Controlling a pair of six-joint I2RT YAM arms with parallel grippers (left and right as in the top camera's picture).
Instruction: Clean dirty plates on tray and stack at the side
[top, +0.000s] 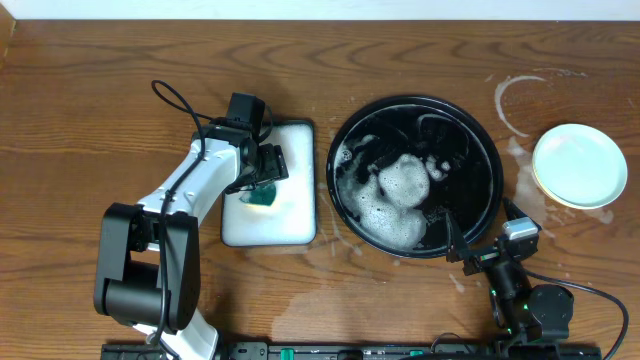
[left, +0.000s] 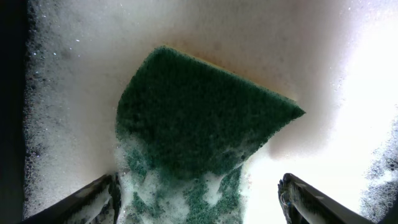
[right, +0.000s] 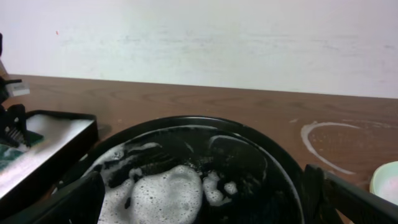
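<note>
Both jaws spread. Left gripper (left: 199, 202): green scouring sponge (left: 199, 118) just ahead. Right gripper (right: 205, 205): sudsy glossy round black tray (right: 186, 119) ahead, pale mint-white round plate (top: 578, 166) off right. Plate likely slick, rigid: pinch rim.

The white left arm (top: 190, 185) reaches forward, its black left gripper (top: 265, 172) pointing down, jaws spread. The black right gripper (top: 458, 248) is held well above the table, jaws apart.

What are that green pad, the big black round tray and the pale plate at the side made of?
Green scouring sponge: coarse, fuzzy synthetic fibre, seemingly over a yellow foam layer, wet with suds. Black tray: smooth and glossy, likely plastic; its rim catches reflections. Pale plate: smooth, softly shiny; plastic or ceramic, the look leaves it open.
</note>
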